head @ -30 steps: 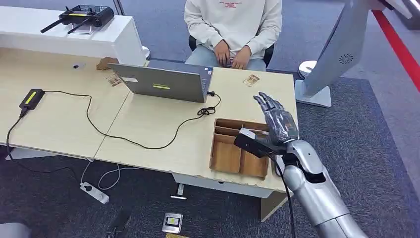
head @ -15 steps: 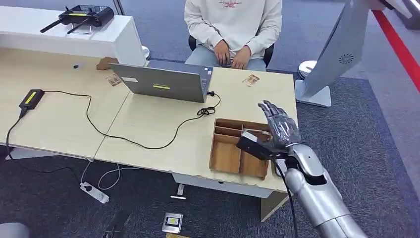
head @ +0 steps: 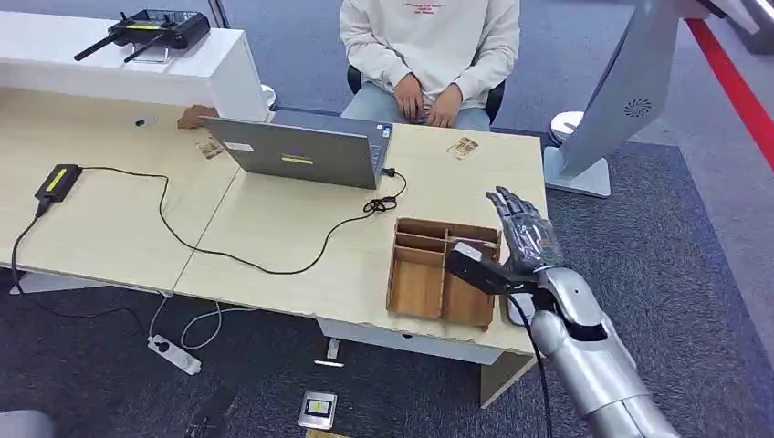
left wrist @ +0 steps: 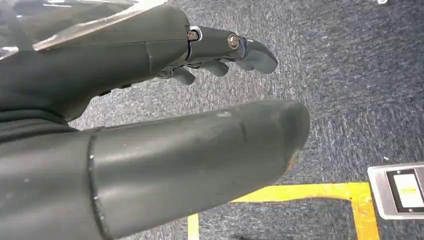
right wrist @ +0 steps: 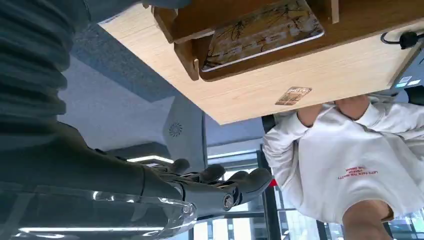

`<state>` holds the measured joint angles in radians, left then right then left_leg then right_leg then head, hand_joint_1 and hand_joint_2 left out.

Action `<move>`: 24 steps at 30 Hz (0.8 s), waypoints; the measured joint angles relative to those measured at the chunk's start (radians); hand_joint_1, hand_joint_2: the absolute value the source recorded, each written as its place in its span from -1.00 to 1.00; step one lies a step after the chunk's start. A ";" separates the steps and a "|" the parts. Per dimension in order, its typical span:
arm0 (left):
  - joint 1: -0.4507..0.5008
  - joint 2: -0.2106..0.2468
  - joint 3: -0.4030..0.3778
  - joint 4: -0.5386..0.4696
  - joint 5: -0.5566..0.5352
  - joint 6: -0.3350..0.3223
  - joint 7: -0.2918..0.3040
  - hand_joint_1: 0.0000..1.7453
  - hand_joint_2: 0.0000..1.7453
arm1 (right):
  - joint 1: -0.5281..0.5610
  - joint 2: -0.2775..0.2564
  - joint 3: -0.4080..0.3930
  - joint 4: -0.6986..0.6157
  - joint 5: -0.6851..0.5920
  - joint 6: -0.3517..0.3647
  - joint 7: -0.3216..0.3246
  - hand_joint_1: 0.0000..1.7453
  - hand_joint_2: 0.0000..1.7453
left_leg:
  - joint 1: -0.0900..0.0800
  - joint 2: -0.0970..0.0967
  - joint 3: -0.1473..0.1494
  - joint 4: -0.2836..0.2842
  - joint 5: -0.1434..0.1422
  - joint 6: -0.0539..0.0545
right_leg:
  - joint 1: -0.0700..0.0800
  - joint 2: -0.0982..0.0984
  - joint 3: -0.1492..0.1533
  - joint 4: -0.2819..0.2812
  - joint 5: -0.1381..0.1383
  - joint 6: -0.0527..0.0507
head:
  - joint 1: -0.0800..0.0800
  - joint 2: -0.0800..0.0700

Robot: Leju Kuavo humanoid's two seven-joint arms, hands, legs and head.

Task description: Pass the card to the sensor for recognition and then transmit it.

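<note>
Though drawn back and lower toward the tray's (head: 415,287) right edge, holds nothing in the right hand (head: 522,233) — fingers spread — with the card (right wrist: 262,31) lying flat in a tray compartment, so probably lining up the pick

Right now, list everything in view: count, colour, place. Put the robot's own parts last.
Desk: one, light wood, across the scene.
Laptop: one, grey, mid-desk, facing the person.
Wooden tray: one, brown, divided, at the desk's near right edge.
Card in tray: one, patterned, lying in a compartment.
Loose cards: one on the desk before the person, one left of the laptop.
Power adapter: one, black with a yellow strip, on the desk's left, cabled.
Remote controller: one, black, on the white counter.
Power strip: one, white, on the floor.
Person: one, white sweatshirt, seated behind the desk.
Right hand: fingers spread, beside the tray.
Left hand: over grey carpet, holding nothing.
</note>
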<state>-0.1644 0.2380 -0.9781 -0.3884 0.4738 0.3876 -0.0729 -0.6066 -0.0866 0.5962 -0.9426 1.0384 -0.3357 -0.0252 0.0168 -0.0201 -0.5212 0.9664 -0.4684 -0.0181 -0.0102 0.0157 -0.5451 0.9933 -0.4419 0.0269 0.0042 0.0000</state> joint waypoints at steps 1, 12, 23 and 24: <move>0.000 0.001 0.002 0.001 -0.003 -0.001 -0.001 -1.00 -1.00 | 0.000 0.000 0.000 0.001 0.000 0.000 -0.003 -1.00 1.00 | 0.000 0.000 0.000 0.000 0.000 0.000 | 0.000 0.000 0.000 0.000 0.000 0.000 | 0.000 0.000; 0.000 0.005 0.018 0.010 -0.037 -0.009 -0.012 -1.00 -1.00 | -0.019 0.016 -0.001 0.010 0.000 -0.002 -0.032 -1.00 1.00 | 0.000 0.000 0.000 0.000 0.000 0.000 | 0.000 0.000 0.000 0.000 0.000 0.000 | 0.000 0.000; 0.000 0.005 0.027 0.014 -0.053 -0.018 -0.014 -1.00 -1.00 | -0.033 0.032 0.000 0.025 -0.012 0.008 -0.053 -1.00 1.00 | 0.000 0.000 0.000 0.000 0.000 0.000 | 0.000 0.000 0.000 0.000 0.000 0.000 | 0.000 0.000; 0.000 0.005 0.027 0.014 -0.053 -0.018 -0.014 -1.00 -1.00 | -0.033 0.035 0.000 0.025 -0.013 0.008 -0.054 -1.00 1.00 | 0.000 0.000 0.000 0.000 0.000 0.000 | 0.000 0.000 0.000 0.000 0.000 0.000 | 0.000 0.000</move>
<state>-0.1645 0.2434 -0.9514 -0.3742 0.4211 0.3700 -0.0874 -0.6400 -0.0519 0.5959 -0.9174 1.0258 -0.3273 -0.0790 0.0169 -0.0201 -0.5213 0.9664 -0.4684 -0.0181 -0.0102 0.0157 -0.5450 0.9934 -0.4419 0.0269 0.0045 0.0000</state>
